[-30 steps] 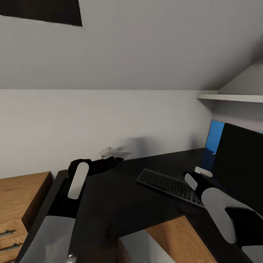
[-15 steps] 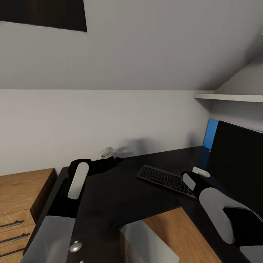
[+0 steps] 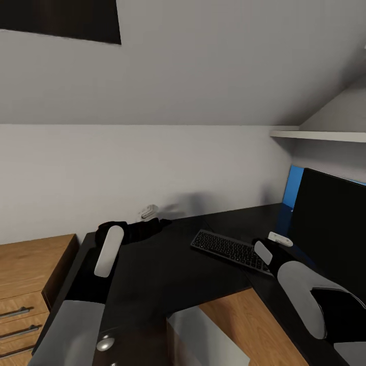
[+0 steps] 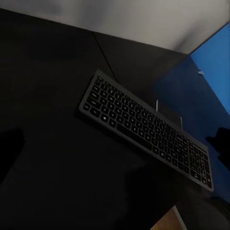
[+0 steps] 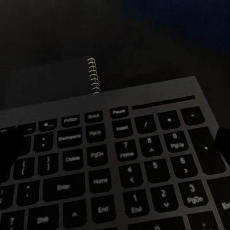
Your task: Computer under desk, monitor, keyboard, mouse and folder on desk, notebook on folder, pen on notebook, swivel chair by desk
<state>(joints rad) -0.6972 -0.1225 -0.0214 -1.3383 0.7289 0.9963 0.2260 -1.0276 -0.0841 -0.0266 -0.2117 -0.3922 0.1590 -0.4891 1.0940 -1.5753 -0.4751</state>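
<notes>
A dark keyboard (image 3: pixel 227 249) lies on the black desk (image 3: pixel 162 274), just left of the black monitor (image 3: pixel 330 229) standing at the desk's right end. My right gripper (image 3: pixel 278 239) hovers over the keyboard's right end, close above the number keys (image 5: pixel 143 158), and stands open with nothing between its fingers. A dark spiral-bound notebook (image 5: pixel 62 81) lies flat just behind the keyboard (image 4: pixel 143 127). My left gripper (image 3: pixel 152 218) hangs open and empty over the desk's left part, well left of the keyboard.
A wooden drawer unit (image 3: pixel 30 274) adjoins the desk's left end. A light grey box (image 3: pixel 203 340) stands on the wooden floor (image 3: pixel 249 320) in the desk's inner corner. A blue panel (image 3: pixel 296 185) is behind the monitor, and a white shelf (image 3: pixel 320 135) above it.
The whole view shifted a little between one second and half a second ago, so the camera moved. Both arms hold the same pose, and nothing on the desk has moved.
</notes>
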